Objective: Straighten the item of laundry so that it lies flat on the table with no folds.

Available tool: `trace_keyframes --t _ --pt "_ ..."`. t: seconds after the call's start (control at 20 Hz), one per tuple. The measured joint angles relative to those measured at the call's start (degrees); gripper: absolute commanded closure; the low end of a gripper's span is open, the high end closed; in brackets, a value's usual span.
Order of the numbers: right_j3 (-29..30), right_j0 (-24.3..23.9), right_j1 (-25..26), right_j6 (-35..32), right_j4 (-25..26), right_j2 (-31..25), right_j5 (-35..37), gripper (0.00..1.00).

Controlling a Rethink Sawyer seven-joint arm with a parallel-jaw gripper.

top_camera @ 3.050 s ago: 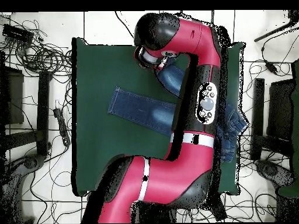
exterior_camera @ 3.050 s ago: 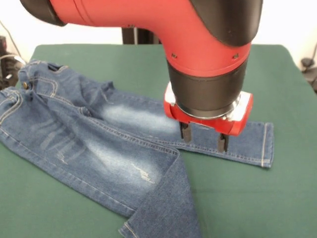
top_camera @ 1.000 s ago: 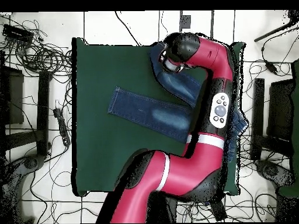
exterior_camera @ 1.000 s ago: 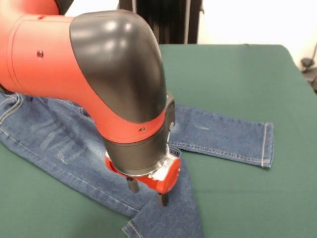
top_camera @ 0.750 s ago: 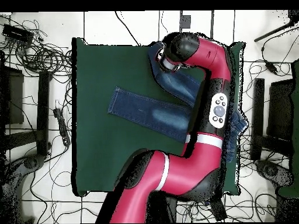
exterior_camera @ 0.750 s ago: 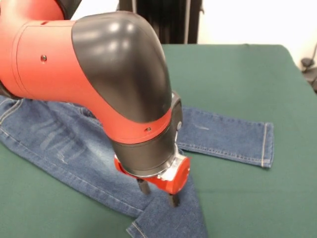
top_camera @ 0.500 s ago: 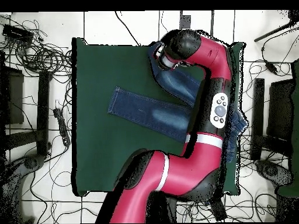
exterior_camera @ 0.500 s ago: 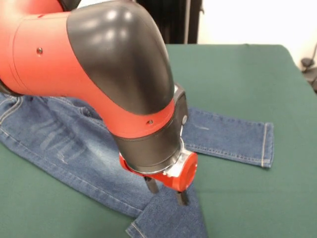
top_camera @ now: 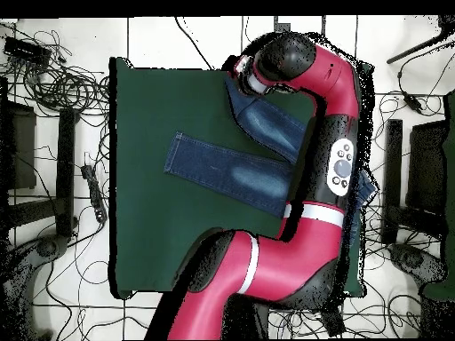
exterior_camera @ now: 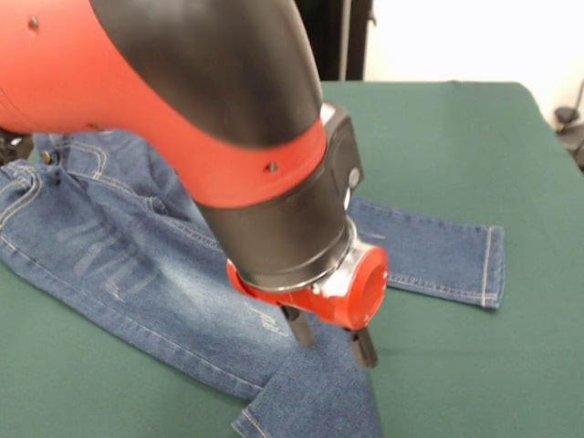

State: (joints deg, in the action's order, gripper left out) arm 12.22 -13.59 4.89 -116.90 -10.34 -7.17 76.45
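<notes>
The blue denim jeans (exterior_camera: pixel 119 255) lie on the dark green table (exterior_camera: pixel 456 137), with the waist at the left. One leg runs right to its hemmed cuff (exterior_camera: pixel 488 265). The other leg (exterior_camera: pixel 315 401) bends toward the picture's bottom edge, with a fold at the bend. My gripper (exterior_camera: pixel 333 339) is open, its two dark fingers (exterior_camera: pixel 299 327) apart, right over that bent leg; I cannot tell if they touch it. In the overhead view the jeans (top_camera: pixel 227 169) show beside the arm, and the gripper (top_camera: pixel 242 75) is near the table's (top_camera: pixel 151 222) top edge.
The red and black arm fills the upper left of the front view and hides the jeans' middle. Cables (top_camera: pixel 62 84) and dark stands (top_camera: pixel 67 169) lie on the floor round the table. A dark object (exterior_camera: pixel 570 123) sits past the table's right edge.
The gripper has moved from over the far leg to the nearer bent leg, and over the last second it moved rightward and up in the front view. The jeans barely shifted.
</notes>
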Motion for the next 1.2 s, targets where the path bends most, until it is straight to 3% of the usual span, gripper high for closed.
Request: trace_keyframes --t 0.35,0.9,1.2 --pt "0.22 0.27 -1.67 0.0 -0.25 0.33 0.0 0.0" --pt "-0.31 0.9 -1.8 0.0 7.06 3.74 0.01 0.0" --pt "-0.31 0.91 -1.7 0.0 7.99 3.73 0.01 0.0"
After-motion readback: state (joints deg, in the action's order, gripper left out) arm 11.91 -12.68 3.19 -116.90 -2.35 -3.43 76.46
